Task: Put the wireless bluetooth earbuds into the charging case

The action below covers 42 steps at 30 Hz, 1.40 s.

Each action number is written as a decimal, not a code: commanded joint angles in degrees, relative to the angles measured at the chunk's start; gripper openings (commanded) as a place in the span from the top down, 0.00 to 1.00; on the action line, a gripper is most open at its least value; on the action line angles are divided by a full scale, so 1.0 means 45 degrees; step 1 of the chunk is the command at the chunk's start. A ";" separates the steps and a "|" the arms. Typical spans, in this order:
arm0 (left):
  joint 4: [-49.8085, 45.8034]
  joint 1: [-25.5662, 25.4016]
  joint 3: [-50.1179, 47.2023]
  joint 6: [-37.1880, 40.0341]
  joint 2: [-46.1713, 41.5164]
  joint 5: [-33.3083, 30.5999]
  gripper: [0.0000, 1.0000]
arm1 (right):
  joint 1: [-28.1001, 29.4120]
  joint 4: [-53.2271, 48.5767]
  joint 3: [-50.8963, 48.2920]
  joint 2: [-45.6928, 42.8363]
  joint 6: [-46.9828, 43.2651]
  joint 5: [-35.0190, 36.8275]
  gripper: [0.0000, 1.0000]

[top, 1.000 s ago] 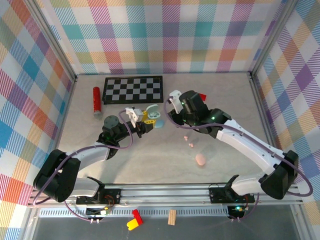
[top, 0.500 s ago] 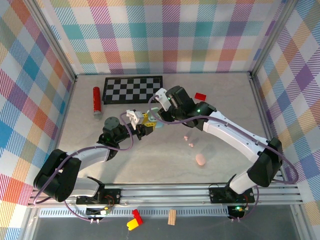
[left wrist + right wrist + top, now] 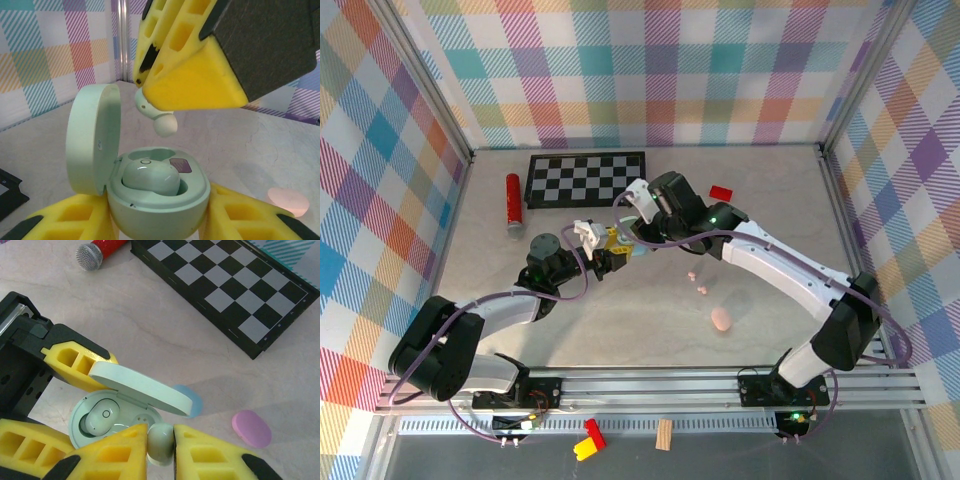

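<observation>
Earbuds (image 3: 701, 290), two tiny pink ones close together, lie loose on the table (image 3: 780, 200) in the top view, at about four o'clock from where the claws meet. The left gripper (image 3: 609, 256) reaches in from eight o'clock. The right gripper (image 3: 624, 228) bends over it from two o'clock, and their yellow tips are almost together. A shut pink case (image 3: 721, 320) sits at five o'clock of the pink pieces. A chessboard (image 3: 585, 178) lies toward twelve o'clock, with a red microphone (image 3: 513, 203) on its nine o'clock side and a red block (image 3: 721, 192) on its three o'clock side.

In the left wrist view, the left gripper (image 3: 157, 222) is clamped narrow on the base of a mint charging case (image 3: 165, 200), one yellow finger (image 3: 65, 222) on either side. The lid (image 3: 92, 137) stands open at nine o'clock. A seated earbud (image 3: 150, 177), also mint, fills one well. Just above it, at twelve o'clock, a held earbud (image 3: 159, 116) hangs from the right claw, clear of the case.

In the right wrist view, the right gripper (image 3: 160, 440) pinches the held earbud (image 3: 160, 444) tight between its yellow tips, at the five o'clock edge of the open case, beside the empty well (image 3: 140, 420). A blue case (image 3: 193, 399) peeks out behind the lid at three o'clock, and a purple case (image 3: 251, 428) lies beyond it.
</observation>
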 commanded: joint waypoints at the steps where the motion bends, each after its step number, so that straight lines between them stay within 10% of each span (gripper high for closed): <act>1: 0.0675 -0.0066 0.0201 0.0148 -0.0043 0.0231 0.62 | 0.0093 0.0197 -0.0050 0.0185 -0.0035 -0.0356 0.82; 23: 0.0538 -0.0064 0.0293 0.0167 -0.0170 0.0172 0.62 | 0.0093 -0.0025 -0.0462 0.0228 -0.0506 -0.0210 0.80; 42: 0.0535 -0.0082 0.0169 0.0128 -0.0403 0.0148 0.62 | -0.0613 0.1789 -0.1537 -0.1622 0.1851 -0.1747 0.49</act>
